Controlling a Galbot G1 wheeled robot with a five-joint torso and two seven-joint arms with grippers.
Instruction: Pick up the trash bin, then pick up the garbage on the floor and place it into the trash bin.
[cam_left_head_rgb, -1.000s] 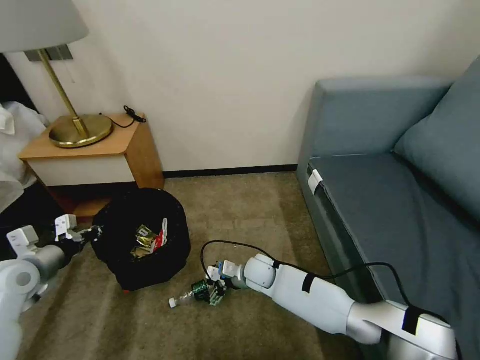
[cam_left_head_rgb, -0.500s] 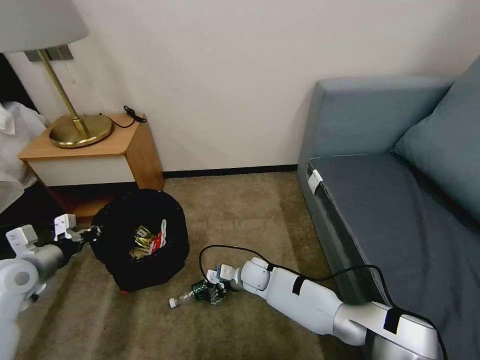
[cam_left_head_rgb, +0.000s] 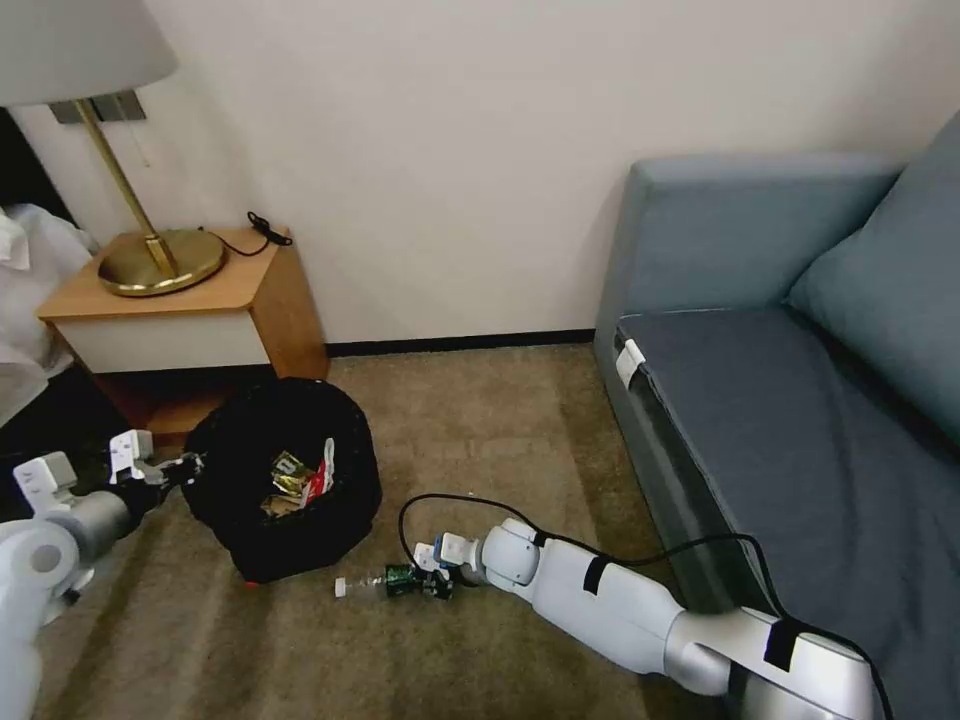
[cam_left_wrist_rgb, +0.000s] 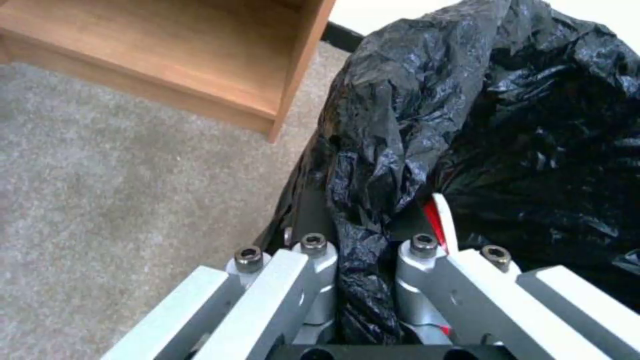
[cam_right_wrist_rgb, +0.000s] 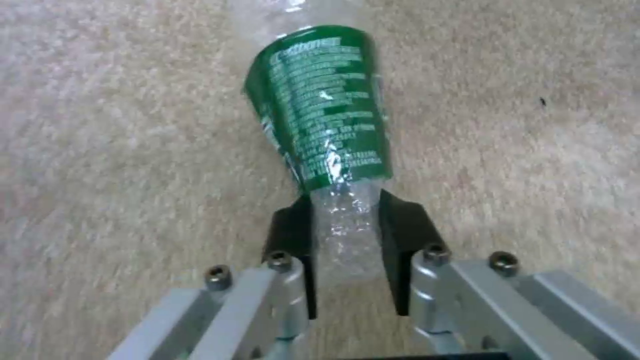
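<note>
The right pincer (cam_left_head_rgb: 437, 585) is low over the carpet (cam_left_head_rgb: 480, 430), its black fingers (cam_right_wrist_rgb: 291, 245) closed narrow on the clear lower body of the bottle (cam_left_head_rgb: 385, 582), which lies on its side with the white cap pointing toward the trash bin (cam_left_head_rgb: 285, 475) and the green label just past the fingertips. The left pincer (cam_left_head_rgb: 180, 466) clamps the crinkled black liner at the bin's rim on the side nearest the nightstand (cam_left_head_rgb: 190, 320); a fold of plastic is pinched between its pads (cam_left_wrist_rgb: 313, 270). Inside the bin lie a gold wrapper (cam_left_head_rgb: 288, 475) and a red-and-white packet (cam_left_head_rgb: 322, 478). The bin sits just beside the nightstand's lower edge; open carpet runs between it and the sofa (cam_left_head_rgb: 780, 400), whose front edge lies close to the right arm
</note>
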